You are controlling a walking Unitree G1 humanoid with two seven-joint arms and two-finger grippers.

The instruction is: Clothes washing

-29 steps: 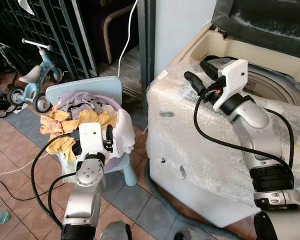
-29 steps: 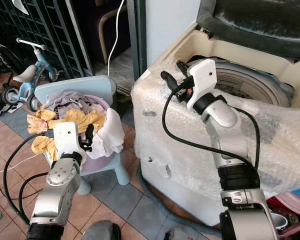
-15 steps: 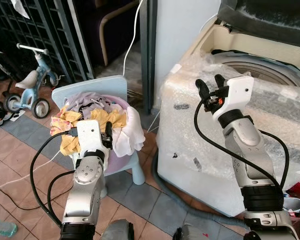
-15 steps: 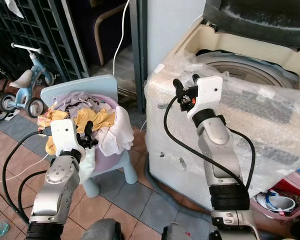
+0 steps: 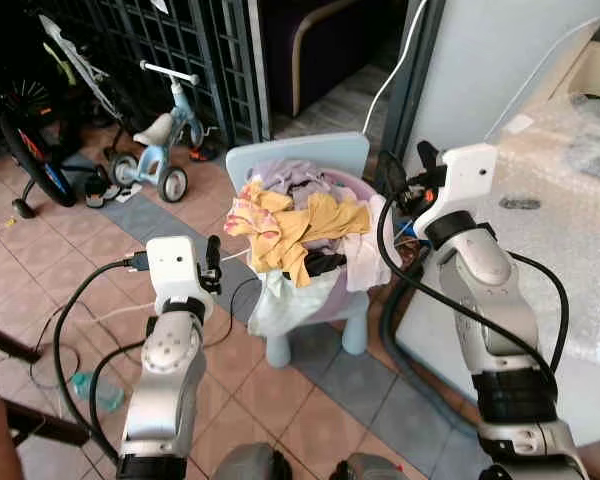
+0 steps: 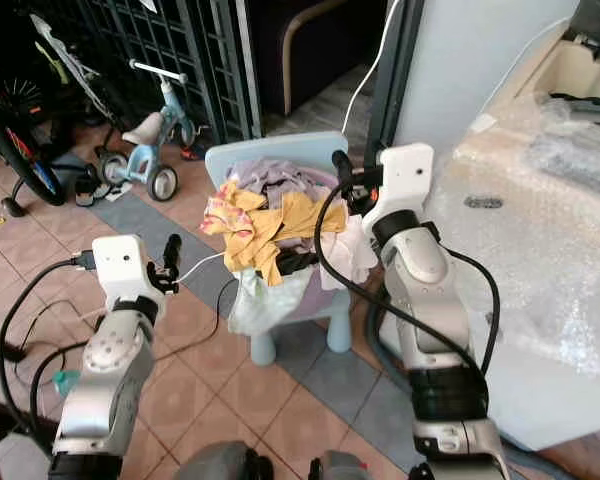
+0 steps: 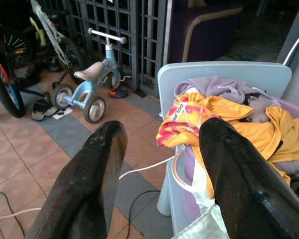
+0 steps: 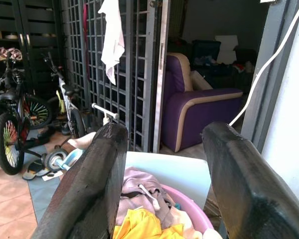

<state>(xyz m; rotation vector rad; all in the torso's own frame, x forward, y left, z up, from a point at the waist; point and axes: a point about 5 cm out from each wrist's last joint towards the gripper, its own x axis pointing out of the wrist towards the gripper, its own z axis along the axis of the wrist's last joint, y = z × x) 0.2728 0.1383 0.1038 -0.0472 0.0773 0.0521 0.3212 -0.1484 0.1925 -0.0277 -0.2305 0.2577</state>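
From the head views, your laundry pile (image 5: 298, 222) heaps in the pink basket (image 5: 325, 297) on the blue chair (image 5: 300, 165); nothing looks loaded yet. Left tool (image 5: 212, 262) hangs beside it, right tool (image 6: 342, 177) just above. In both wrist views, fingers spread, empty. Washing machine (image 6: 540, 230) probably crowds your right; floor left is cluttered.

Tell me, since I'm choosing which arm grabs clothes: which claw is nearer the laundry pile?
Right. The right claw hangs at the pile's edge; the left claw is beside the chair, apart from it.
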